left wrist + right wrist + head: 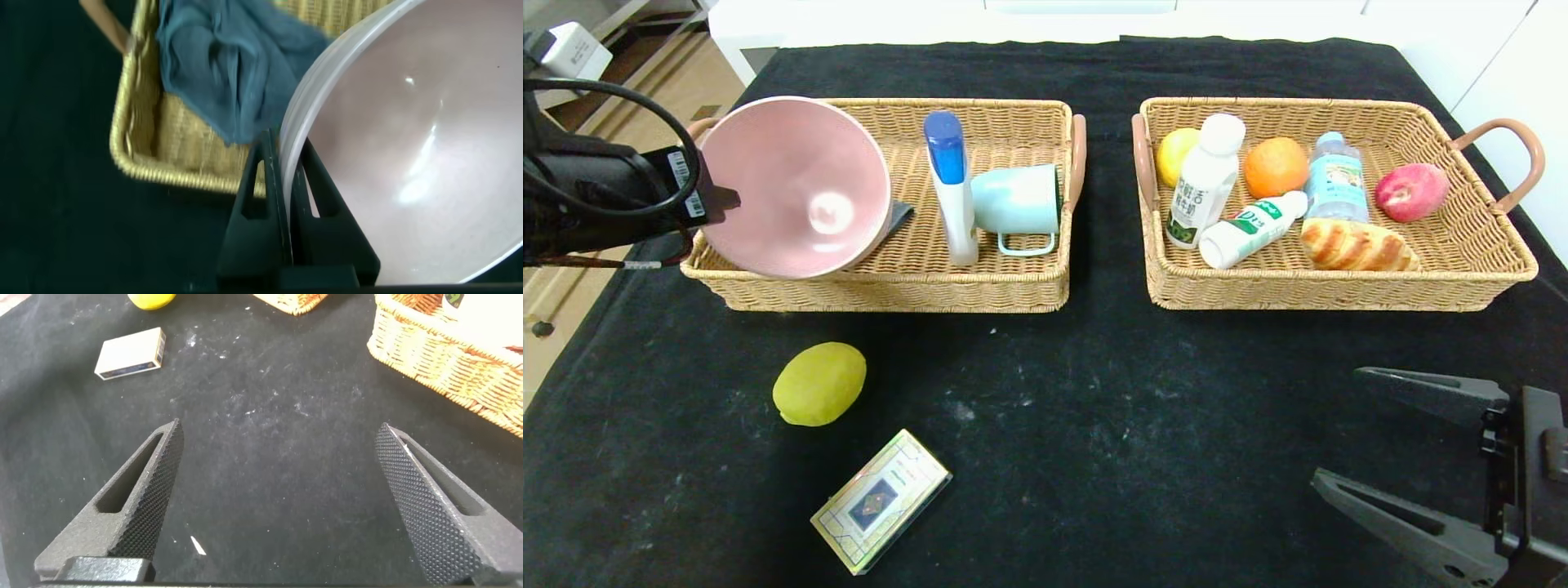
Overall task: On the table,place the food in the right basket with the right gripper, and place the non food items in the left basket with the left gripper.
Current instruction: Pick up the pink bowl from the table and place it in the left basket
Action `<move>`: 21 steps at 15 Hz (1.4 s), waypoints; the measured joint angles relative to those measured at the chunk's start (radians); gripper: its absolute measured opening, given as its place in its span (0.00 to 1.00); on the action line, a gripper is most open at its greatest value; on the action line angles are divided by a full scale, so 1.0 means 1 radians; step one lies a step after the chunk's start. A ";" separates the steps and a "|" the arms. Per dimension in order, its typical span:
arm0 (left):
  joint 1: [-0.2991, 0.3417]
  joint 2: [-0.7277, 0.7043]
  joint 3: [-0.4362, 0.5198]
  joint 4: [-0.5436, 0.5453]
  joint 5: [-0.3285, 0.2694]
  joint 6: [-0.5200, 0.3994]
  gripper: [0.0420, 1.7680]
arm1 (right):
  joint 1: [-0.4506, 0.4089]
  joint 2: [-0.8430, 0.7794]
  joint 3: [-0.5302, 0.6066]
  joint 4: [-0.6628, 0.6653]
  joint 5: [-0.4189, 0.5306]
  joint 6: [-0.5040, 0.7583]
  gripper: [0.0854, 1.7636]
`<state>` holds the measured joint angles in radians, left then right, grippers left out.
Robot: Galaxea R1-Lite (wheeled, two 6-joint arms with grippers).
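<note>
My left gripper is shut on the rim of a pink bowl, which is tilted over the left end of the left basket. In the left wrist view the gripper pinches the bowl rim above a grey-blue cloth in the basket. A yellow-green lemon and a flat card box lie on the black table in front of that basket. My right gripper hovers open and empty at the table's near right; it faces the lemon and box.
The left basket also holds a blue-capped white bottle and a teal mug. The right basket holds a lemon, an orange, a red fruit, bread and three bottles. A black cloth covers the table.
</note>
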<state>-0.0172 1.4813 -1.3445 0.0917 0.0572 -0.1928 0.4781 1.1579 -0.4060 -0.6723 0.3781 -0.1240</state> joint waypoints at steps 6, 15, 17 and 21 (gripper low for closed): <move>0.011 0.117 -0.036 -0.199 0.012 -0.001 0.06 | 0.000 -0.005 0.000 -0.002 0.000 0.000 0.97; 0.013 0.193 -0.046 -0.275 0.015 0.001 0.06 | 0.001 -0.018 0.001 0.000 0.000 -0.003 0.97; 0.013 0.202 -0.049 -0.275 0.017 0.001 0.06 | 0.000 -0.021 0.000 0.000 0.000 -0.004 0.97; 0.013 0.206 -0.043 -0.275 0.017 0.004 0.13 | 0.000 -0.023 -0.003 0.000 0.000 -0.003 0.97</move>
<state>-0.0047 1.6877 -1.3874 -0.1832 0.0740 -0.1885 0.4785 1.1349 -0.4094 -0.6726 0.3777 -0.1274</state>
